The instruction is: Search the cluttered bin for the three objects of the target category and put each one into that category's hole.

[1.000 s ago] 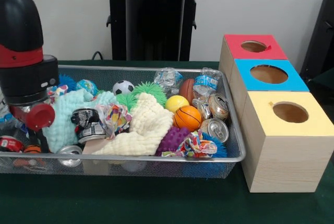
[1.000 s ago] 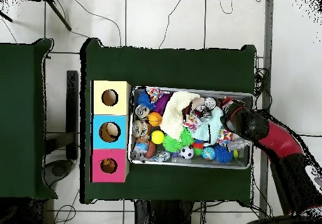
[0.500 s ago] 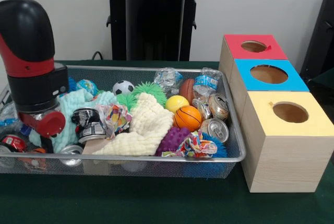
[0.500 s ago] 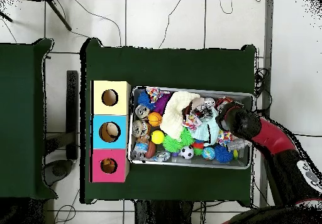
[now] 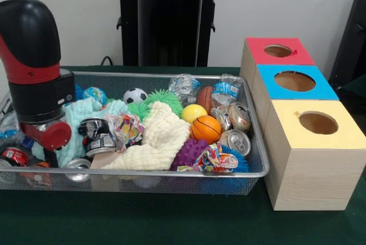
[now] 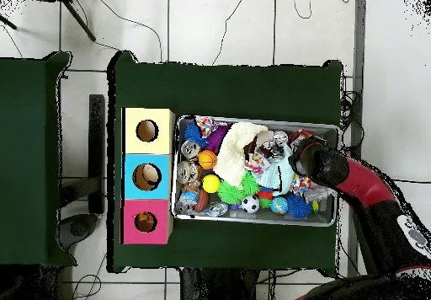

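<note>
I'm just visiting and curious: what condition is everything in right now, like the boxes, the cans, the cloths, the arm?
Wire bin: crammed full.
Yellow cloth: crumpled on top.
Teal cloth: bunched beside the arm.
Silver cans: lying on their sides.
Plastic bottle: crushed.
Three boxes: upright, holes open on top.
Arm: lowered into the bin.

In the front view, the wire bin [image 5: 251, 142] sits on the table [image 5: 171, 222], with 3 boxes [image 5: 311, 159] in a row just beside its right end, each with 1 hole on top. Inside the bin, the basketball [image 5: 205, 128] lies right of the folded cloth [image 5: 160, 142], 2 cans [image 5: 237, 125] lie between the basketball and the boxes, and the soccer ball [image 5: 135, 95] is behind the cloth. The arm [image 5: 34, 68] stands over the bin's left end.
</note>
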### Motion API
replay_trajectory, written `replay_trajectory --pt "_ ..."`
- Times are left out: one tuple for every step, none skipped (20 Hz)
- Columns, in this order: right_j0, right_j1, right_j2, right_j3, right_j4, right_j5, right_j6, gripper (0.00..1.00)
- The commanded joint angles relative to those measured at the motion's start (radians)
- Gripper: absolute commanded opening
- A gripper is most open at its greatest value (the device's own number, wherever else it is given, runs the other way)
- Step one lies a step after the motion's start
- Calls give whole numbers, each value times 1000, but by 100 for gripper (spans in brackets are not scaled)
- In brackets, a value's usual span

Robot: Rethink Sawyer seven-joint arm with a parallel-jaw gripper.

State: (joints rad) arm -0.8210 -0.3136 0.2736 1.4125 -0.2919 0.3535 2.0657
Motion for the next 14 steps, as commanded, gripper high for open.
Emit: replay_trajectory --pt "-19 -47 42 11 39 36 42 0" --pt "-20 -68 45 6 55 91 31 0" --pt "-16 -86 39 4 56 119 23 0" --pt "-11 -103 33 3 57 146 15 0" --pt "-6 -115 25 1 60 169 14 0" --pt "-5 -125 23 5 57 181 9 0" --pt "-3 -132 20 7 56 189 8 0" --pt "-1 -140 16 11 52 194 7 0" --pt "4 -149 12 18 47 191 12 0" --pt "11 -161 2 34 42 181 26 0" --pt "21 -171 -11 46 38 173 43 0" --pt "28 -181 -18 61 35 165 59 0" --pt "34 -187 -24 74 35 158 73 0" --pt "45 -195 -34 82 35 156 86 0"
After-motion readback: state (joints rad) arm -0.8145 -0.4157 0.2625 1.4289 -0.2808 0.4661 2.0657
